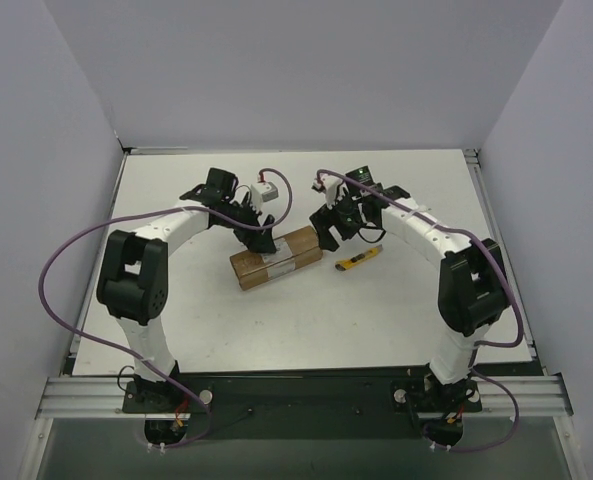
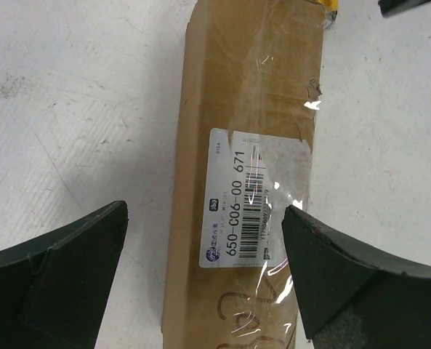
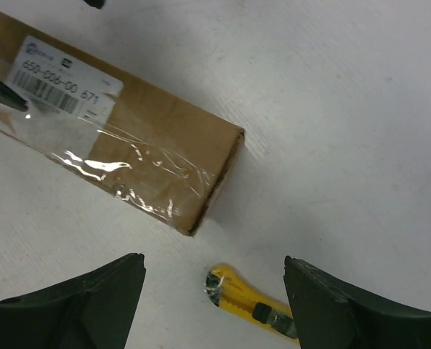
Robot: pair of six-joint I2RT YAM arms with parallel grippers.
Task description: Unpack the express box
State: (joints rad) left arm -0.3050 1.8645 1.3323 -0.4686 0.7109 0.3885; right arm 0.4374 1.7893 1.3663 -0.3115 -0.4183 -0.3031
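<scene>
Two things lie mid-table [image 1: 276, 330], past the arm bases. Farthest right is the yellow-and-black utility knife [image 1: 359, 261], just beside the right end of the express box [image 1: 276, 257]. It looks handy there for slitting the seal. The box lies flat at the centre, label [image 2: 246, 198] up, with glossy clear tape [image 3: 139, 178] over its top; it looks unopened. Your right gripper [image 3: 214, 260] hangs over the knife's tip and the box's end, fingers spread wide and holding nothing. Just beyond, your left gripper [image 2: 204, 217] is spread too, empty, one finger on either side of the box — likely poised to pin it while the other arm fetches the blade.
</scene>
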